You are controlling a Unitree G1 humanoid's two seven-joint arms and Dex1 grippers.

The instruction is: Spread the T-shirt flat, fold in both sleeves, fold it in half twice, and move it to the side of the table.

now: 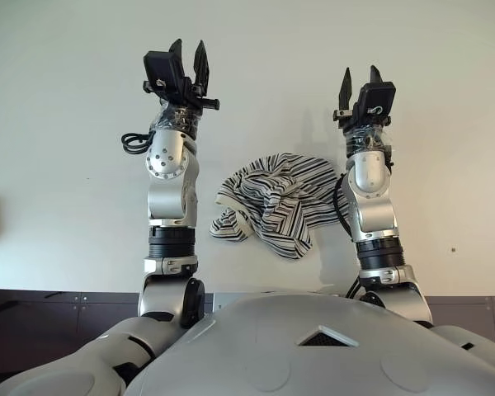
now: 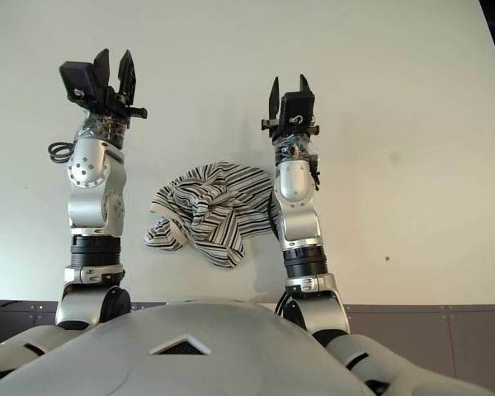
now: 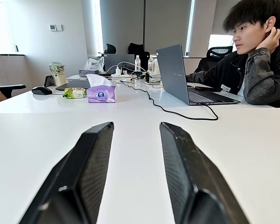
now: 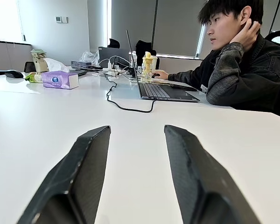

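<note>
Your left claw [image 1: 188,48] and right claw [image 1: 360,78] both sit part open, released, holding nothing. Arms reach up-frame over the bench [image 1: 58,124], with the T-shirt [image 1: 272,202] crumpled mid-frame between them.

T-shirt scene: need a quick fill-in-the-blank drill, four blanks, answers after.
1. The T-shirt on the table is patterned with dark and light ____.
2. It lies ____ the robot's two arms.
3. The left hand and right hand are both ____, holding nothing.
4. Flat or crumpled? The T-shirt is ____.

Missing words: stripes; between; open; crumpled.
</note>
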